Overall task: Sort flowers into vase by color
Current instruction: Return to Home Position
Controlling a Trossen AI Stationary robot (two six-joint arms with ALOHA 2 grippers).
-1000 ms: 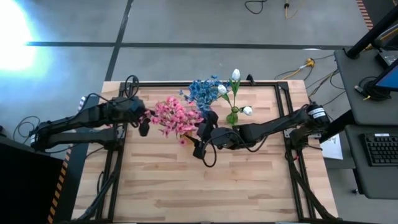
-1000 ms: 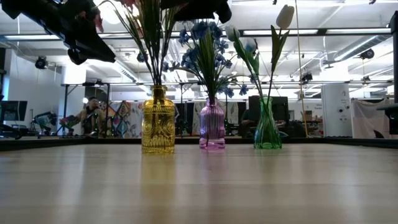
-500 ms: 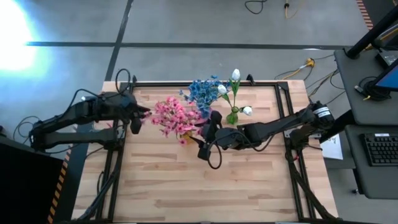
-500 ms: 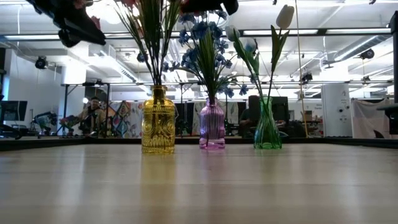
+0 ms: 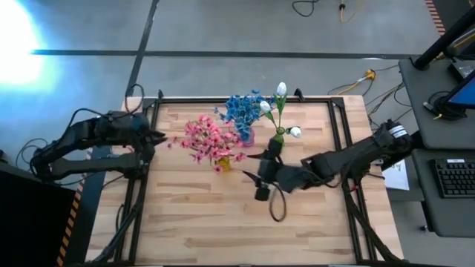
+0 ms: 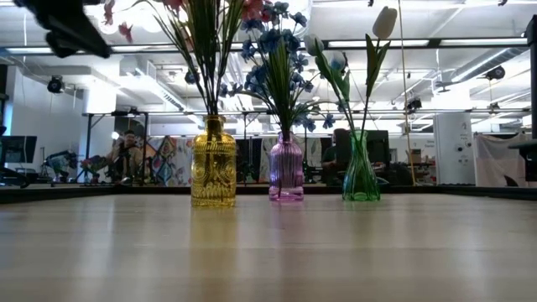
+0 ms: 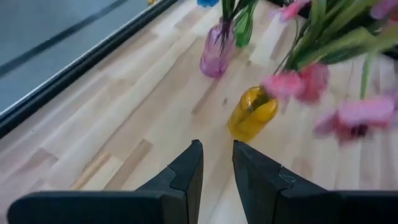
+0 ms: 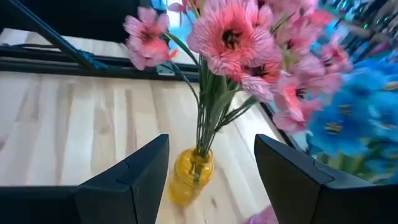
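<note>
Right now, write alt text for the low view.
Yellow glass vase of pink flowers, purple glass vase of blue flowers, green glass vase of white buds, in a row on a wooden table; left gripper shows upper left.

two dark jointed arms (image 5: 349, 157), looped black cables (image 5: 277, 213)

Harsh white glare on the floor (image 5: 18, 37) (high view, upper left); blurred pink flowers (image 7: 360, 115) in left wrist view.
</note>
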